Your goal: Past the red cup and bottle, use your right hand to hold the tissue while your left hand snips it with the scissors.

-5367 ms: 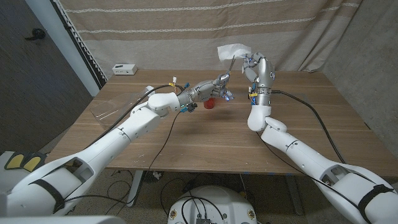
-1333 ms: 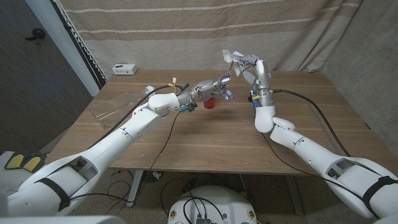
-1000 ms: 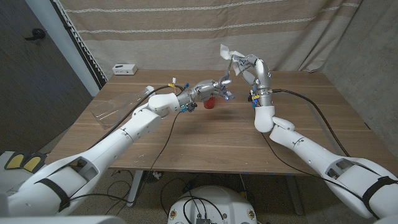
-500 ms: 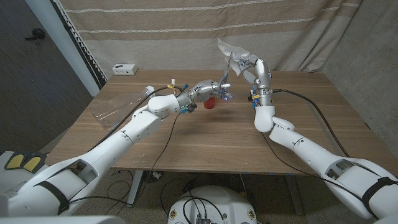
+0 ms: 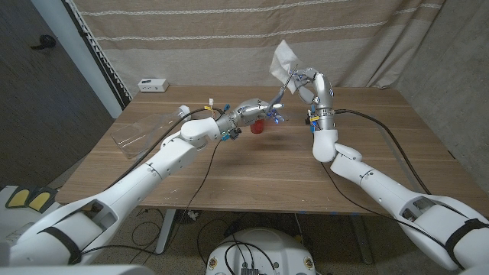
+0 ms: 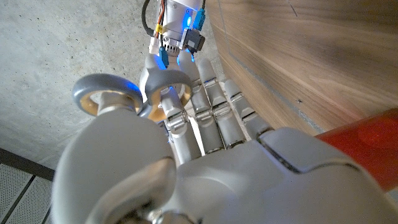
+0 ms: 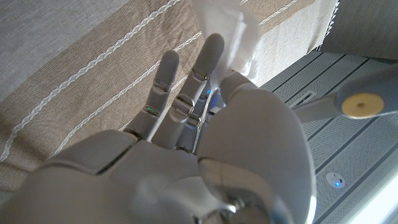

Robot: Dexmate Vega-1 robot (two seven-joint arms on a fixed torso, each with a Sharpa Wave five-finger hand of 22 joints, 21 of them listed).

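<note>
Your right hand (image 5: 309,82) is raised above the far side of the desk (image 5: 267,168), to the right of the middle, and it holds the tissue (image 5: 283,58) up in front of the curtain (image 5: 252,34). Your left hand (image 5: 256,112) reaches in from the left with the scissors (image 5: 280,93), whose blades meet the tissue. The cup (image 5: 260,126) stands on the desk just behind your left hand. A small box (image 5: 153,84) lies at the far left corner.

One tissue (image 5: 283,57), one scissors (image 5: 280,90), one red cup (image 5: 259,126).
</note>
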